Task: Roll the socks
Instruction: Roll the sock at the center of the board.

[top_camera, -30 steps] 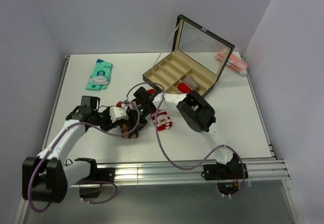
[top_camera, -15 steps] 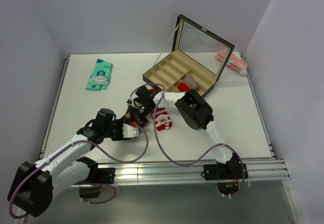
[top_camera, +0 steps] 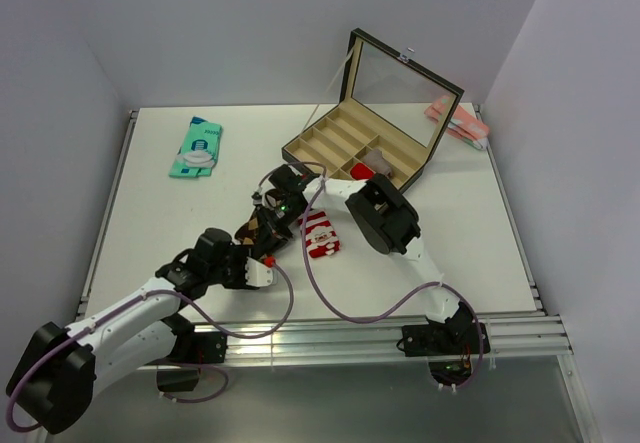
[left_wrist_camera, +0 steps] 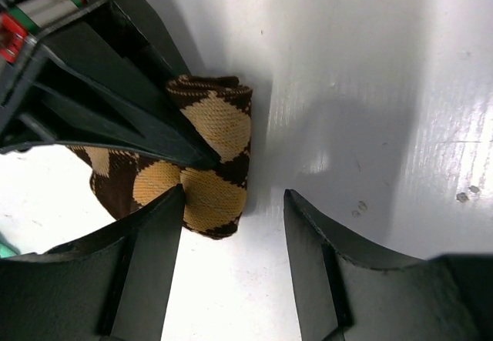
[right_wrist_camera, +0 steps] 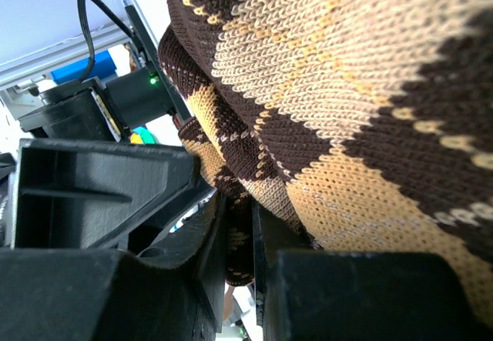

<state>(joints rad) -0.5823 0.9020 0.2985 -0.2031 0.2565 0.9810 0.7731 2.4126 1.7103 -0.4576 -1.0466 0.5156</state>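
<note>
now my left pincer (left_wrist_camera: 233, 206) stands wide apart and holds nothing, with one fingertip (left_wrist_camera: 150, 241) just beside the folded argyle sock (left_wrist_camera: 219, 137). my right pincer (right_wrist_camera: 237, 237) is pinched tight on that same sock, at the front middle of the table (top_camera: 160, 213). my left arm stretches low from the near-left corner. my right arm doubles back past the open box (top_camera: 350, 148). the santa sock (top_camera: 320, 235) lies just right of both pincers.
</note>
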